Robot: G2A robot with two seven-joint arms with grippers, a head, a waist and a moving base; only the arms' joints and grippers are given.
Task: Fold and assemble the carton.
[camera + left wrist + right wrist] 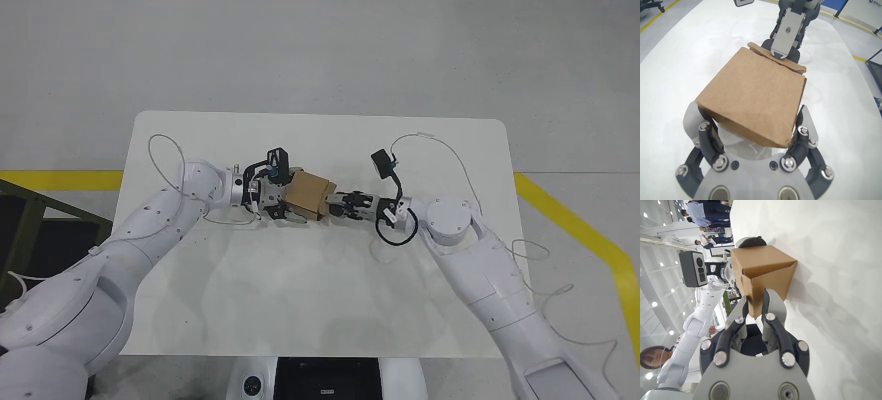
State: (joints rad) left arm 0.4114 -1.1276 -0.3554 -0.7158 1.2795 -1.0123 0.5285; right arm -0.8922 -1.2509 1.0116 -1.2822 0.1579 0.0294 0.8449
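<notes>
Brown corrugated cardboard holds the middle of the scene. The carton (312, 192) (753, 94) (764, 268) is held in the air near the centre of the white table (320, 300), slightly toward its far side, caught between two arms that meet it from left and right.

We see the left gripper (278, 198) (748, 121) spread wide around the carton's left end. Its two dark-padded fingers (703, 115) sit on opposite sides of the box, open across its full width.

At the right end, the right gripper (338, 203) (780, 55) (756, 298) is closed almost completely. It pinches the thin edge of an end flap (761, 49) (753, 289) between its pads. That flap stands a little proud of the carton's body, with its raw corrugated edge showing, and beside it we can look into the box through a gap that is not yet closed.

From the right wrist view, the carton appears to be held above the tabletop, with a soft shadow alongside.

Yellow floor tape (60, 180) runs past the table on the left.
</notes>
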